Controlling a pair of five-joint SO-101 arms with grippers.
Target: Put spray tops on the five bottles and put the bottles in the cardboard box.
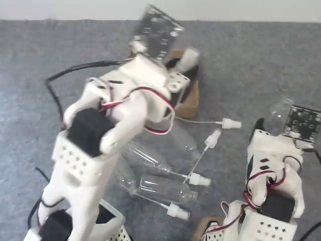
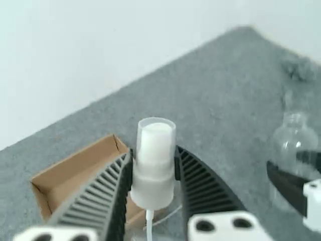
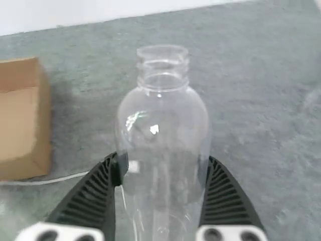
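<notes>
My left gripper (image 2: 153, 158) is shut on a white spray top (image 2: 154, 150), whose thin tube hangs down between the fingers. It hovers over the open cardboard box (image 2: 75, 175). In the high view that gripper (image 1: 185, 60) sits above the box (image 1: 190, 103) at the back. My right gripper (image 3: 163, 164) is shut on a clear bottle (image 3: 163, 125), upright with its neck uncapped. This bottle (image 1: 280, 110) is at the right of the table. Four uncapped bottles (image 1: 165, 188) lie together mid-table. Four loose spray tops (image 1: 230, 123) lie beside them.
The grey carpet runs to a white wall at the back. A black cable (image 1: 75, 70) loops behind the left arm. White perforated arm bases (image 1: 108, 221) stand at the front edge. A scrap of brown cardboard (image 1: 205, 226) lies beside the right arm's base.
</notes>
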